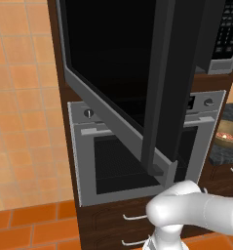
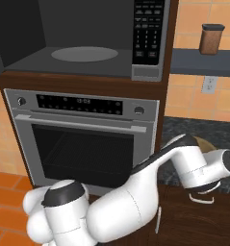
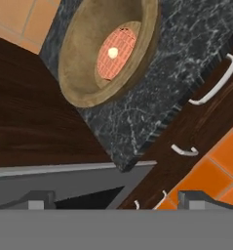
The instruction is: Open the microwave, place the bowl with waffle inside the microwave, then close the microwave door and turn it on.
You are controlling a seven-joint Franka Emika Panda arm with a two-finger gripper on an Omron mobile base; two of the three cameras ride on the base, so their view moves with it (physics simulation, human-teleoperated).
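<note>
Hand view, hand point(image 3: 116, 199) away from bowl point(image 3: 108, 51)

One microwave point(image 2: 87, 43), one oven point(image 2: 83, 139), one bowl with waffle point(image 3: 108, 49), one jar point(image 2: 211, 39).

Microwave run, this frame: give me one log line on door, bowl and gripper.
microwave door: swung open | microwave cavity: no bowl inside | bowl with waffle: on dark marble counter | gripper: open, away from bowl, no contact
</note>
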